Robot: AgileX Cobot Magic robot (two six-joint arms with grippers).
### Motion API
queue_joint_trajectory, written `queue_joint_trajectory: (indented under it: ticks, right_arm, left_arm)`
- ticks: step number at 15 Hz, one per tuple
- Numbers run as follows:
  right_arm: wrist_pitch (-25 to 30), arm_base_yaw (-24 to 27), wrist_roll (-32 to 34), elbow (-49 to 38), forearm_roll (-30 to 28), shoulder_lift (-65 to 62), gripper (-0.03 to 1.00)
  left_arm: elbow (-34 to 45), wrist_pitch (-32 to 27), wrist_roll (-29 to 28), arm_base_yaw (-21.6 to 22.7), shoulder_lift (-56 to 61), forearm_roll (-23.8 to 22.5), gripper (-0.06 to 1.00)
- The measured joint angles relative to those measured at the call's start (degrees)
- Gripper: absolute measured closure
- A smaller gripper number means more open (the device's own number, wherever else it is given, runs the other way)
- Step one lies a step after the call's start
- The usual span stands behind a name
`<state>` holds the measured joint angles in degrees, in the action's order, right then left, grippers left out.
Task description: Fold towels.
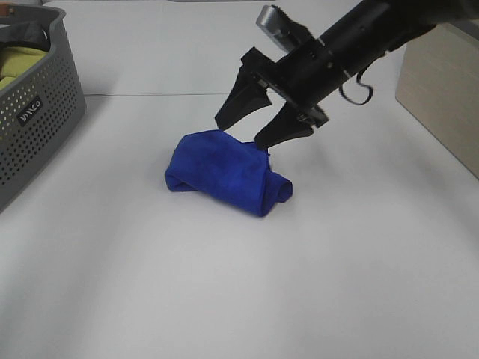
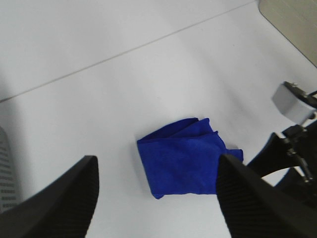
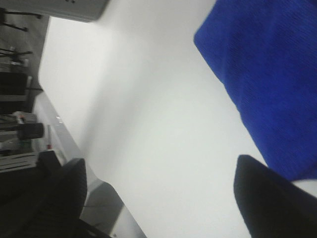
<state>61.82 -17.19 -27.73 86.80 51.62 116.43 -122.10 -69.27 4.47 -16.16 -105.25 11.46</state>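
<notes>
One royal-blue towel [image 1: 223, 172] lies crumpled and loosely folded on the white table, near the middle. My right gripper [image 1: 239, 133] hangs open just above the towel's far right edge, with nothing between its fingers. In the right wrist view the towel [image 3: 267, 74] fills one corner, beside one dark finger [image 3: 272, 203] of the right gripper [image 3: 158, 173]. My left gripper [image 2: 156, 163] is open and empty, some way off, and looks down at the towel [image 2: 183, 161] between its two fingers. The left arm is out of the exterior view.
A grey perforated basket [image 1: 37, 112] holding yellow and dark cloths stands at the far left. A light wooden box [image 1: 441, 90] sits at the right edge. A seam [image 1: 150, 95] crosses the table behind the towel.
</notes>
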Motion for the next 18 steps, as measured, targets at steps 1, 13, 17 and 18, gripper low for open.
queue_joint_trajectory:
  ticks: [1,13,17,18]
  right_arm:
    - [0.9,0.0,3.6,0.0,-6.0,-3.1,0.20]
    - [2.4,-0.1,17.6,-36.8,-33.5,-61.5,0.20]
    - [2.6,-0.1,17.8,-51.1,-37.8,-85.5,0.20]
    - [2.6,-0.1,18.2,-53.1,-39.0,-90.6,0.20]
  left_arm:
    - [1.5,0.0,-0.1,0.0,2.9,-1.6,0.30]
    - [62.1,-0.6,-1.5,0.0,64.5,-4.4,0.30]
    - [81.1,-0.8,3.3,0.0,85.5,-4.4,0.30]
    - [84.1,-0.7,4.5,0.0,88.6,-4.4,0.30]
